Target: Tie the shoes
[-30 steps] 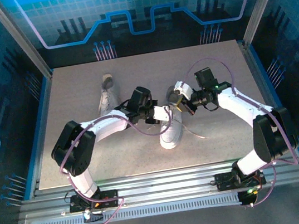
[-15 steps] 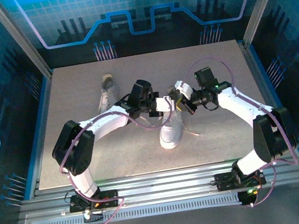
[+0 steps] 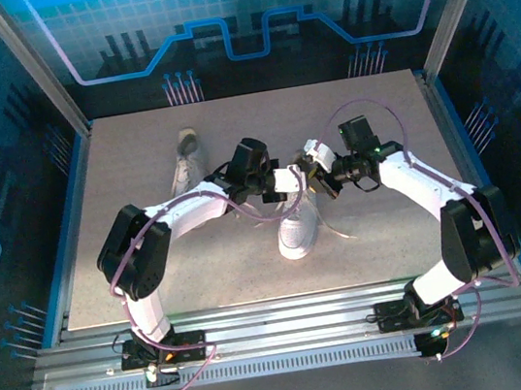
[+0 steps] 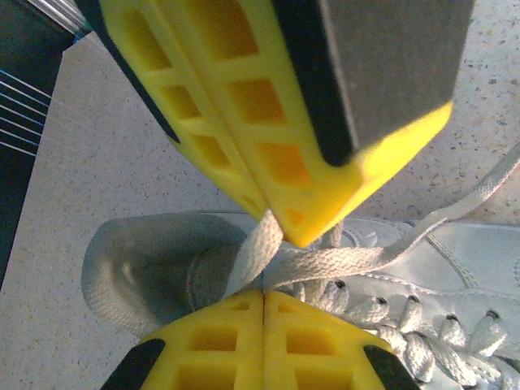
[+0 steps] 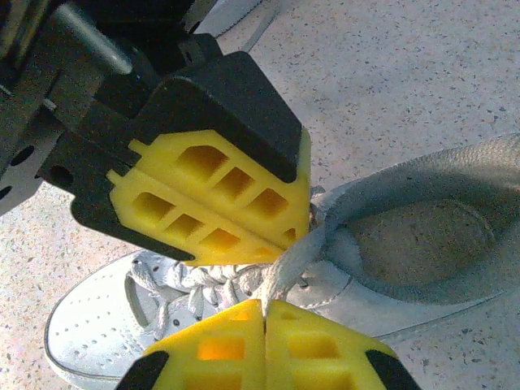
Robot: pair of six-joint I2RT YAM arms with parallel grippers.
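One white shoe [image 3: 297,231] lies mid-table, toe toward the arms. The other shoe [image 3: 185,163] lies at the back left. Above the middle shoe's opening my left gripper [image 3: 292,184] and right gripper [image 3: 309,179] meet tip to tip. In the left wrist view my left gripper [image 4: 264,294] is shut on a flat white lace [image 4: 258,248] that runs up past the right gripper's yellow fingers [image 4: 268,138]. In the right wrist view my right gripper [image 5: 265,302] is shut on a lace [image 5: 291,262] rising from the eyelets, with the left gripper's fingers [image 5: 213,207] just above.
A loose lace end [image 3: 341,233] trails on the table to the right of the middle shoe. Blue frame rails [image 3: 73,198] and angled posts border the speckled table [image 3: 193,285]. Purple cables loop off both arms.
My left gripper has moved up and to the right with its lace, closing in on the right gripper. The right arm has hardly moved.
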